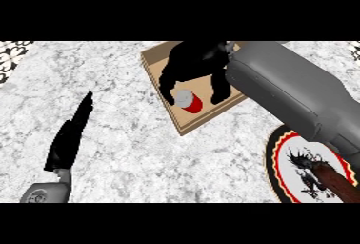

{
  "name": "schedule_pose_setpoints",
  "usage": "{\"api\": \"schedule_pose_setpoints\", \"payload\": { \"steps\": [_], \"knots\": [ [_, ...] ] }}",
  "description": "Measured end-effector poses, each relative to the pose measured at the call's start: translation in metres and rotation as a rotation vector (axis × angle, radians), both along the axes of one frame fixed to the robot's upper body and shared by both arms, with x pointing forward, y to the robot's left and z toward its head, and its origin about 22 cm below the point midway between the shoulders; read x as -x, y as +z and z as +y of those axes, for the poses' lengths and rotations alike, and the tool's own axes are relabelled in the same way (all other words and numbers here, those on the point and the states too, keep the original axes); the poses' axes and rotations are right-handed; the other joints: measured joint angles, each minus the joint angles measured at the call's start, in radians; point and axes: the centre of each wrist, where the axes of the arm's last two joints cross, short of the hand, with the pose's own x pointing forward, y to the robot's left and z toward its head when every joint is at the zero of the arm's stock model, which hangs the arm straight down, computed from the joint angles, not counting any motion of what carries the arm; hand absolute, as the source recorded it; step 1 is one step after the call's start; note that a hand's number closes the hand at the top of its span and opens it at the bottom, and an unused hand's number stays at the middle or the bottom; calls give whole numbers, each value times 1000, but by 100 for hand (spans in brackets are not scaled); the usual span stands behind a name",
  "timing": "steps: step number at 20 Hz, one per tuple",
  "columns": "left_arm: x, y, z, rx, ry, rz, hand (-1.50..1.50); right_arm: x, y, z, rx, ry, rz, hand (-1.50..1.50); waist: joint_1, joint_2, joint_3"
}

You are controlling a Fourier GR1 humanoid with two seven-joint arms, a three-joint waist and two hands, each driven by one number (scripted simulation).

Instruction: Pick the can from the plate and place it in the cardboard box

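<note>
Left hand at 8 o'clock over the desk, fingers straight and together, pointing toward 1 o'clock, holding nothing. Marble-pattern desk top, patterned edge at both upper corners. At 12 o'clock, cardboard box, shallow, lying at an angle, one corner pointing to 6. My right hand is over the box, fingers hanging down spread, relaxed, thumb on the right side. The can, red with a pale top, lies tilted inside the box near its lower wall, just beside my fingertips; can't tell if a finger touches it, but nothing is curled round it. Right forearm runs down toward 4 o'clock. Plate at 4 to 5 o'clock, partly under the forearm, red and yellow scalloped rim, dark print in the middle.
</note>
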Motion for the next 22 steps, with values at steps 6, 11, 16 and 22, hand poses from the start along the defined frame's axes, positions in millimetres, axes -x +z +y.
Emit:
{"api": "schedule_pose_setpoints", "payload": {
  "steps": [6, 11, 16, 22],
  "knots": [
    [7, -2, 10, -4, 14, 6, 0, -10, -30, 9, -17, -31, 97, -150, -12, -5, 1],
    [6, -2, 11, -1, 16, 0, 0, -20, -30, 16, -166, -137, 261, -150, -15, -4, 1],
    [5, 0, 8, 3, 9, -2, 0, -33, -11, 13, -269, -271, 419, -150, -8, 0, 0],
    [2, 5, 3, -3, -17, -20, 0, -49, 31, -2, -398, -438, 522, -150, 23, 13, 0]
  ]
}}
